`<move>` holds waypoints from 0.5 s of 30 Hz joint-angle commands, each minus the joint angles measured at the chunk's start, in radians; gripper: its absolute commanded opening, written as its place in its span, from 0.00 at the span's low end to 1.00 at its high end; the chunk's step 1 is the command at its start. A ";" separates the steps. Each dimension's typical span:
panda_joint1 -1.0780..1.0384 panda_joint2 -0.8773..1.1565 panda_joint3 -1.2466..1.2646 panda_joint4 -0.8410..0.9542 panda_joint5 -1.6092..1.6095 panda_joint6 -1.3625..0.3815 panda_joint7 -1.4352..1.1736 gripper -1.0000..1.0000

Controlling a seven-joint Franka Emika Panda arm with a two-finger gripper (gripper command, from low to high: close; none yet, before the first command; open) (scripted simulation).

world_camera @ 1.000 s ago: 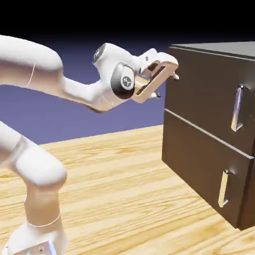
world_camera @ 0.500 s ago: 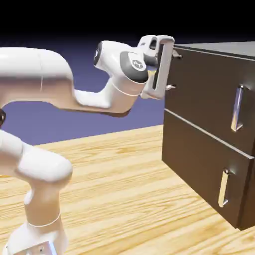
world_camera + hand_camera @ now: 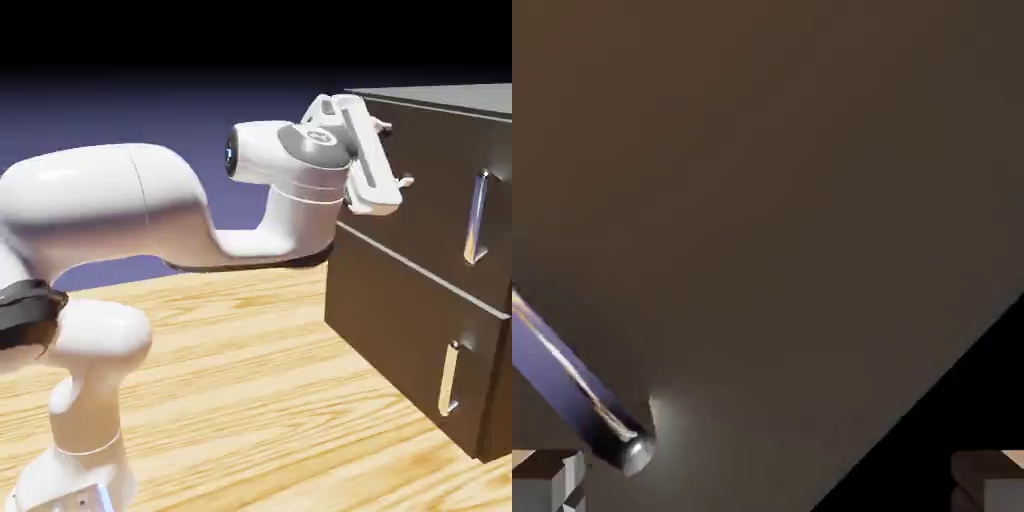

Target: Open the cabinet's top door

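Observation:
The cabinet (image 3: 400, 330) stands at the right of the exterior view, dark grey-brown. Its top door (image 3: 430, 210) is shut and carries a vertical silver handle (image 3: 478, 217). My gripper (image 3: 397, 153) hovers close before the door's upper part, left of the handle and apart from it, with its jaws wide open and empty. In the hand view the top door (image 3: 772, 200) fills the picture and the handle (image 3: 577, 398) slants across the lower left corner. One grey fingertip (image 3: 550, 480) shows at bottom left and the other at bottom right, with nothing between them.
Below the top door sits the shorter lower panel (image 3: 400, 350) with its own silver handle (image 3: 450, 378). The wooden table (image 3: 240, 400) stretches out under the arm. In the hand view a black wedge (image 3: 952, 420) lies past the door's edge.
The arm has swung right toward the cabinet and the hand has rolled. The open gripper has moved from beside the cabinet's corner to in front of the top door.

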 commanded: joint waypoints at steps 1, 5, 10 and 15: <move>0.019 -0.008 -0.020 0.011 -0.044 -0.003 -0.019 1.00; 0.096 -0.039 -0.102 0.053 -0.218 -0.013 -0.093 1.00; 0.193 -0.077 -0.203 0.105 -0.435 -0.025 -0.185 1.00; 0.278 -0.111 -0.293 0.152 -0.627 -0.036 -0.267 1.00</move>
